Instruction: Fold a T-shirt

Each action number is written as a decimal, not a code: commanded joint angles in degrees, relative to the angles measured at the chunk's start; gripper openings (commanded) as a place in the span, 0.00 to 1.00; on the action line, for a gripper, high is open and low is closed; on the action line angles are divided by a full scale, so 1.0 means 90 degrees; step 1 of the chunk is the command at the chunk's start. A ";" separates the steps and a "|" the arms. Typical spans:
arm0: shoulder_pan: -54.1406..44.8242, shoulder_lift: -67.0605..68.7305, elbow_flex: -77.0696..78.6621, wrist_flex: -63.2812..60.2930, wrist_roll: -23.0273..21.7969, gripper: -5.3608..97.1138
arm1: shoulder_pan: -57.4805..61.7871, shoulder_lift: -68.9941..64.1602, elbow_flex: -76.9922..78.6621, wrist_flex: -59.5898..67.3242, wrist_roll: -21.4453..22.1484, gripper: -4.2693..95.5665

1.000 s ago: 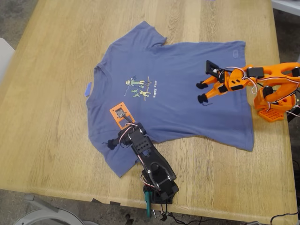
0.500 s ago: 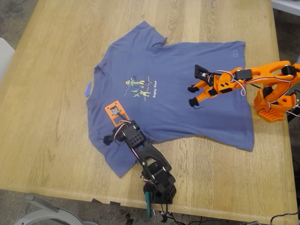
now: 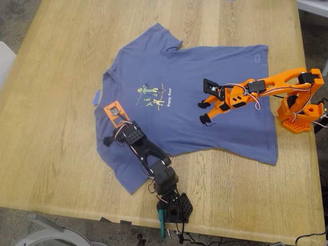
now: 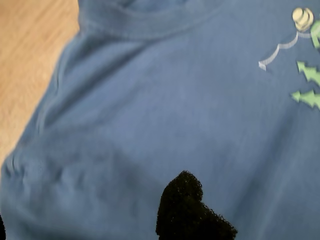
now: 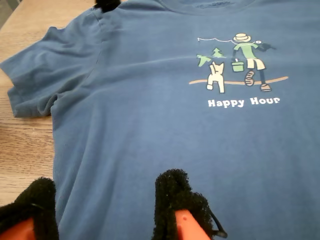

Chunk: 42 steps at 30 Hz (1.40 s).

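T-shirt spread flat on the table, both arms reaching over it.

Exterior view: the T-shirt (image 3: 189, 97) lies face up across the wooden table (image 3: 56, 61), collar toward the exterior view's left, a small blue scrap (image 3: 96, 97) just beside the collar; my first gripper (image 3: 111, 128), on the black arm, hangs over the shoulder near the collar, jaws spread; my second gripper (image 3: 204, 111), on the orange arm, sits over the belly of the shirt, jaws parted. First wrist view: blue cloth fills the frame, collar and part of the print (image 4: 307, 60) showing; one black padded fingertip (image 4: 185, 207) visible. Second wrist view: two black padded fingertips (image 5: 172, 197) stand apart above the cloth; the print reads "Happy Hour" (image 5: 243, 101); a sleeve (image 5: 35, 70) lies on the wood.
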 commanded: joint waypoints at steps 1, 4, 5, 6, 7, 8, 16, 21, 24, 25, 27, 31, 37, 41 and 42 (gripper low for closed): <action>-0.0049 -0.0303 -0.1270 -0.0430 0.0088 0.53 | -0.0039 -0.0059 -0.0361 -0.0146 0.0039 0.35; 0.0020 -0.0840 -0.1885 -0.0479 0.0068 0.53 | -0.0039 -0.0332 -0.0645 -0.0127 0.0039 0.35; 0.0049 -0.0996 -0.2051 -0.0479 0.0059 0.53 | -0.0039 -0.0420 -0.0752 -0.0098 0.0039 0.35; 0.0078 -0.1143 -0.2197 -0.0479 0.0059 0.53 | -0.0049 -0.0518 -0.0859 -0.0078 0.0039 0.36; 0.0088 -0.1309 -0.2334 -0.0488 0.0068 0.53 | -0.0068 -0.0615 -0.0947 -0.0068 0.0039 0.36; 0.0098 -0.1475 -0.2471 -0.0527 0.0078 0.53 | -0.0088 -0.0703 -0.1045 -0.0049 0.0039 0.36; 0.0176 -0.3057 -0.4199 -0.0684 0.0088 0.55 | -0.0186 -0.1357 -0.1777 0.0088 0.0068 0.35; 0.0225 -0.3955 -0.5371 -0.0439 0.0088 0.56 | -0.0195 -0.1758 -0.2207 0.0244 0.0117 0.35; 0.0156 -0.4355 -0.5840 -0.0322 0.0117 0.56 | -0.0225 -0.1943 -0.2344 0.0264 0.0156 0.35; 0.0137 -0.4443 -0.5947 -0.0244 0.0137 0.57 | -0.0244 -0.1982 -0.2354 0.0254 0.0176 0.35; 0.0088 -0.4570 -0.6064 -0.0215 0.0146 0.57 | -0.0283 -0.2002 -0.2324 0.0254 0.0215 0.35; 0.0020 -0.4805 -0.6113 -0.0166 0.0166 0.58 | -0.0332 -0.2002 -0.2217 0.0205 0.0254 0.35; -0.0029 -0.5283 -0.6309 -0.0068 0.0176 0.58 | -0.0361 -0.1953 -0.2217 0.0303 0.0293 0.35; -0.0049 -0.5752 -0.6758 0.0146 0.0156 0.58 | -0.0391 -0.1924 -0.2187 0.0322 0.0322 0.34; -0.0059 -0.5850 -0.6826 0.0234 0.0146 0.58 | -0.0391 -0.1914 -0.2178 0.0322 0.0332 0.34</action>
